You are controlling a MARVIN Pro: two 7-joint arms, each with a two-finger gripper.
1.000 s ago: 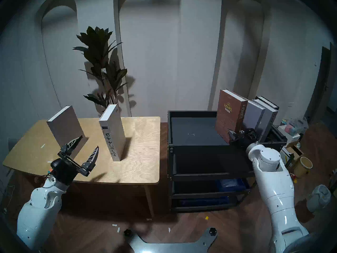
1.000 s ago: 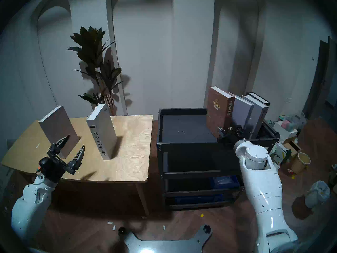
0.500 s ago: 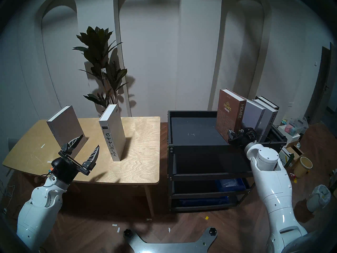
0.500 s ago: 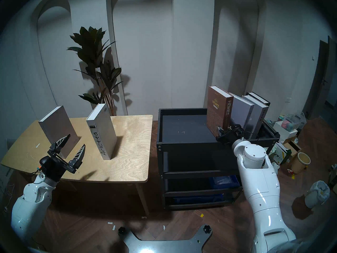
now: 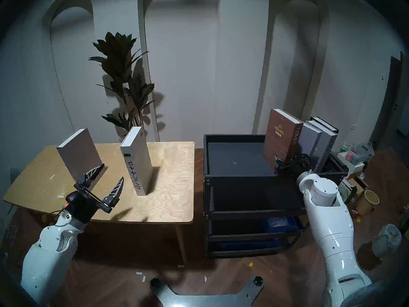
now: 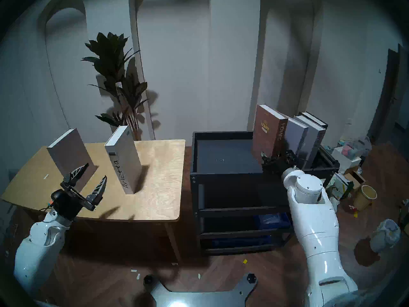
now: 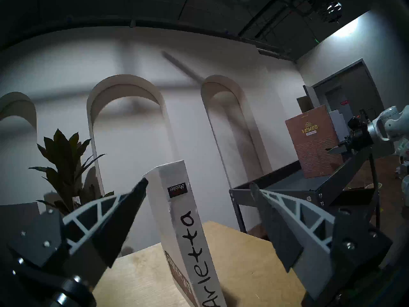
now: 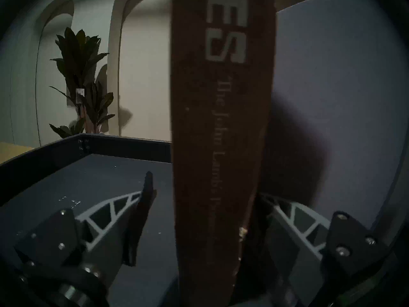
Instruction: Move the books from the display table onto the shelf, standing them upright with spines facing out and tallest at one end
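- Right jaws: standing spread either side of the brown "HOMES" book (image 8: 221,144). The near finger is showing a clear gap to the spine; whether the far finger is touching, I cannot tell.
- "HOMES" book: standing upright on the black shelf (image 5: 239,178), spine out, beside a grey book (image 5: 308,140) in a row of four.
- Step in hand, judged: letting go. Doing it well is meaning widening until both sides are free, then backing straight out along the spine's line, so nothing is dragging the book over.
- Left jaws: hanging wide apart and empty, framing the white "Arletta" book (image 7: 188,222), which is standing on the plywood worktop (image 7: 243,255).
- Second grey book (image 5: 79,153): also waiting on the worktop.
- Right wrist view: showing the finger gap, which both head views are rendering too small and dark.
- Head views: showing the whole row and both remaining books.
- Left wrist view: showing the "HOMES" front cover.
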